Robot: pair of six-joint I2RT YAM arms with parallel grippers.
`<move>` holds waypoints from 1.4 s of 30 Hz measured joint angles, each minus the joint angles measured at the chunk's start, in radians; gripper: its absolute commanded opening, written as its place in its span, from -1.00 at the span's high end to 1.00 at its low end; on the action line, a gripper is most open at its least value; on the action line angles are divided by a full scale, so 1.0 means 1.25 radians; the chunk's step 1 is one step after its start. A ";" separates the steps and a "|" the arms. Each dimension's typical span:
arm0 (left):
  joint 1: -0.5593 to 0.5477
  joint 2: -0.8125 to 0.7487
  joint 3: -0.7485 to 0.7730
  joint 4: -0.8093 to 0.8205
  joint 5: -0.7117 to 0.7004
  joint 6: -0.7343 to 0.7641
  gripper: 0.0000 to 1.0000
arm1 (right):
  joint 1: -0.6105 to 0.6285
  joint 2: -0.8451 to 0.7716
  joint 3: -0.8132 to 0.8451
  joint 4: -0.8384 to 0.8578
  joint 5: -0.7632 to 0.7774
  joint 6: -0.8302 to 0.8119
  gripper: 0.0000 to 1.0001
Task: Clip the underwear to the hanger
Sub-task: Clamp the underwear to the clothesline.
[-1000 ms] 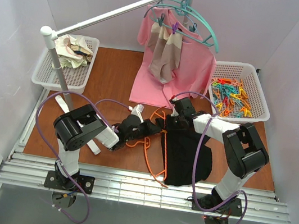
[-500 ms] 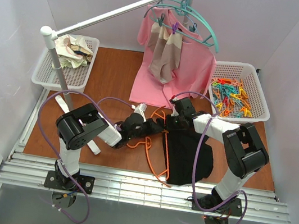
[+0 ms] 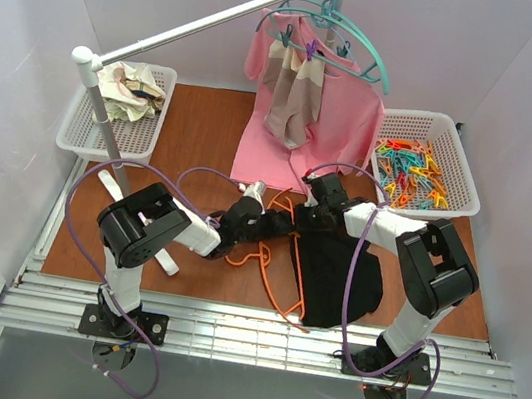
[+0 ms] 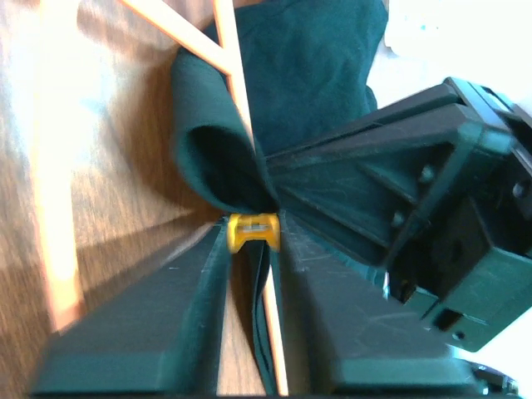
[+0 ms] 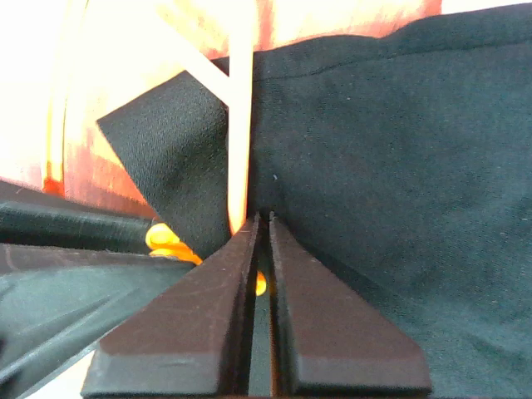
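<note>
While the underwear (image 3: pixel 340 272) lies on the bench (image 3: pixel 194 143) at the near right, its far left edge folds over one bar of the hanger (image 5: pixel 241 125), which lies flat between your two arms. Your right gripper (image 5: pixel 262 220) has its jaws pressed together on that fold. Facing it from the left, your left gripper (image 4: pixel 251 219) has its jaws pinching a yellow peg (image 4: pixel 252 233) right against the fold. At the far right, a white basket (image 3: pixel 457 174) holds coloured pegs.
</note>
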 measured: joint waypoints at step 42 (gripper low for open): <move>-0.006 -0.263 0.175 -0.482 -0.145 0.201 -0.74 | -0.208 -0.316 0.025 -0.136 0.031 -0.082 -0.20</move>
